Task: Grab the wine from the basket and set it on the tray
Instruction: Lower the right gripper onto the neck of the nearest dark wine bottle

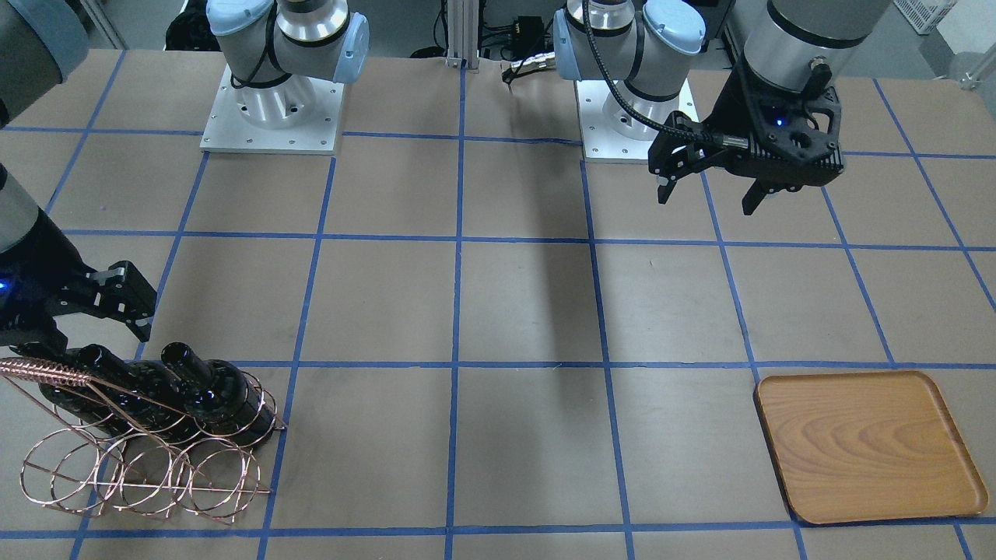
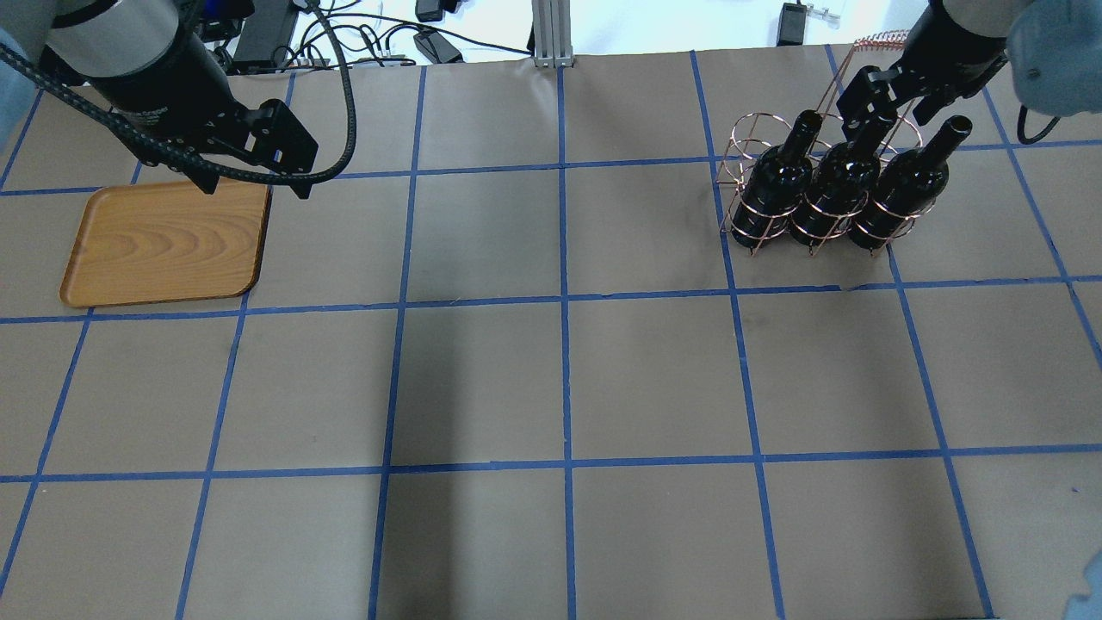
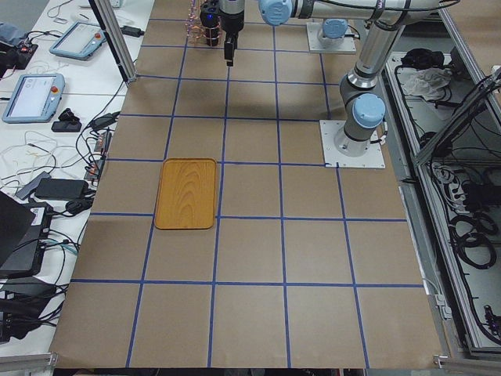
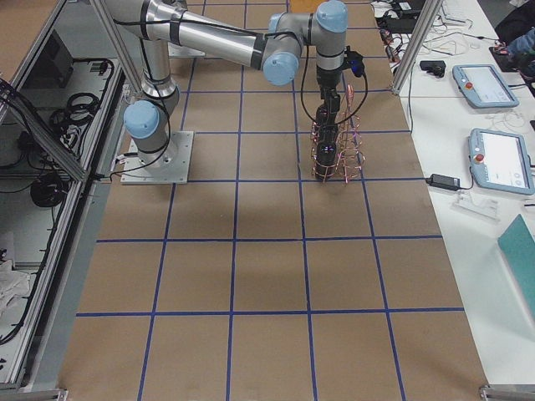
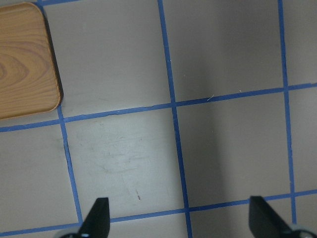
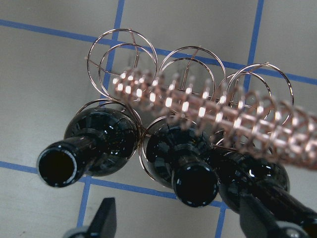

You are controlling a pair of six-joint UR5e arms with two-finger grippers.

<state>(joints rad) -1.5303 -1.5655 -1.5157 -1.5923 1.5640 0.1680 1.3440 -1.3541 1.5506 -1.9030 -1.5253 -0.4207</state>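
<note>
Blue-taped bench (image 2: pixel 560 387) stretches up front; far left, the left gripper (image 2: pixel 254 187) hangs near the tray (image 2: pixel 164 245), jaws wide. Far right, the right gripper (image 6: pixel 179 218) holds its jaws wide by the mouth of the middle wine (image 6: pixel 195 186) in the basket (image 6: pixel 173 101) — seemingly lining up a grasp.

Silver arms (image 1: pixel 801 39), pale blue joint caps (image 1: pixel 673 27), black end effectors (image 1: pixel 708 196), ribbed cable (image 1: pixel 612 83)

A robotics lab: teach pendants (image 3: pixel 33 95), tangled cables (image 3: pixel 470 227), blue-taped grid table (image 2: pixel 482 387)
</note>
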